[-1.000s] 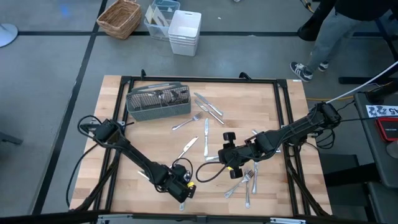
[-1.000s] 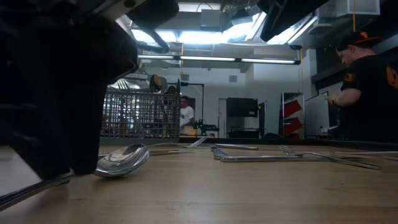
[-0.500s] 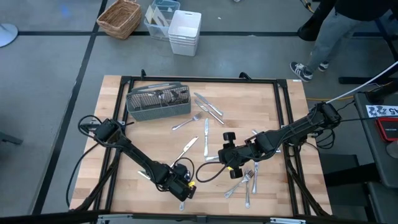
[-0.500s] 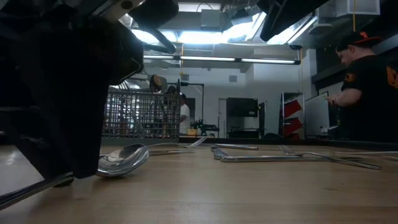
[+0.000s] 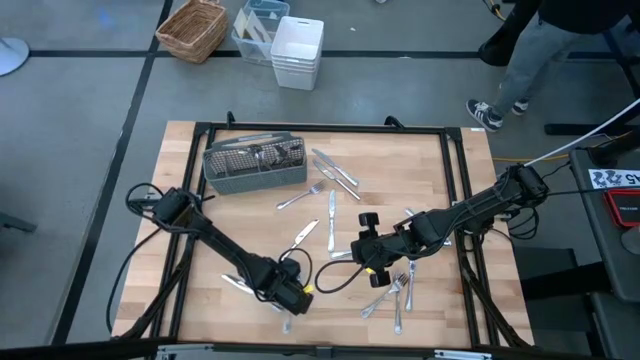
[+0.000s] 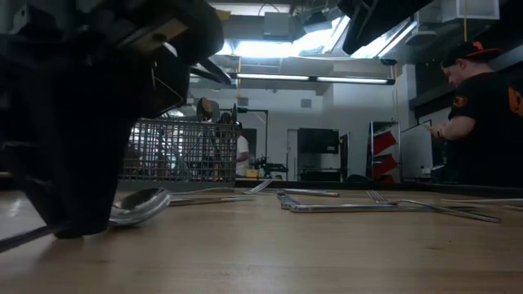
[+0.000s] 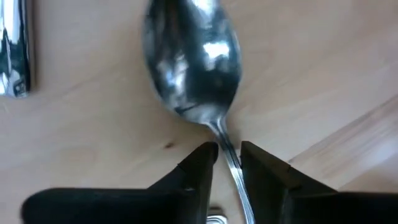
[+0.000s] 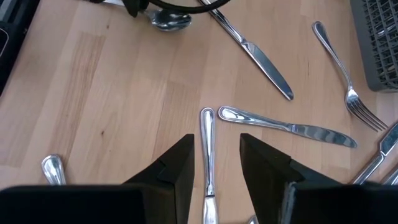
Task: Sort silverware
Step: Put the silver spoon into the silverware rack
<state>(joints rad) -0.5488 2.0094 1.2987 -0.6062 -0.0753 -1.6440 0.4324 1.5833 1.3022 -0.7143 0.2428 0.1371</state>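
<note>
Looking from above, the left claw (image 5: 290,298) is low at the table's (image 5: 420,160) front edge, the right claw (image 5: 368,262) mid-table among scattered silverware (image 5: 331,212). In the left wrist view, the fingers (image 7: 198,168) straddle a spoon's (image 7: 193,68) neck, nearly clenched. In the right wrist view, parted fingers (image 8: 180,165) straddle a knife handle (image 8: 207,149).

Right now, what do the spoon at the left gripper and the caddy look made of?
Spoon: polished metal, probably steel, since its bowl gives mirror-like reflections. Caddy: grey moulded plastic, with an open grid you can see through. Left gripper straddles the spoon's neck.
</note>
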